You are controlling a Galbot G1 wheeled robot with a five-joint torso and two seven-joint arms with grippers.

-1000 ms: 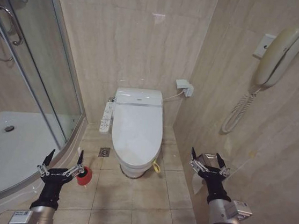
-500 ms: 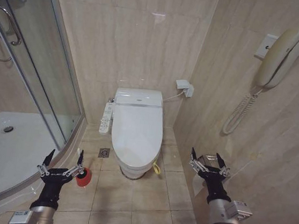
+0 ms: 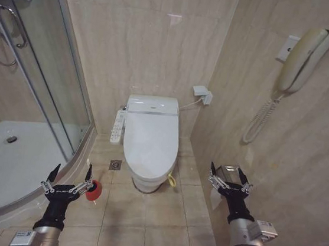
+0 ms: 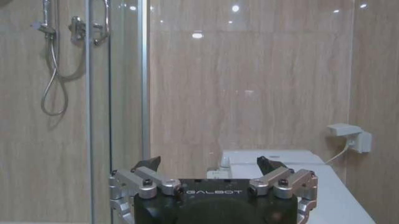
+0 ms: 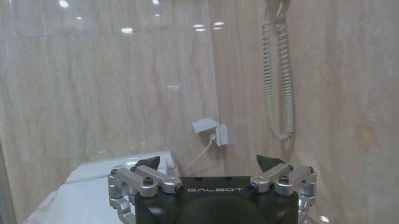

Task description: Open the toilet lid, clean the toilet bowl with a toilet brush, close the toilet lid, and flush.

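While the glossy white oval plastic toilet lid (image 3: 151, 138) lies shut over the white ceramic toilet bowl (image 3: 147, 182), its long axis running from the tank wall toward me, I hold my left gripper (image 3: 67, 181) and right gripper (image 3: 228, 177) wide open and empty, well short of the bowl on either side. To lift well, I judge I should hook the yellow-green strap loop (image 3: 171, 180) at the lid's near rim. The small red cup holder (image 3: 92, 191) stands left of the bowl.
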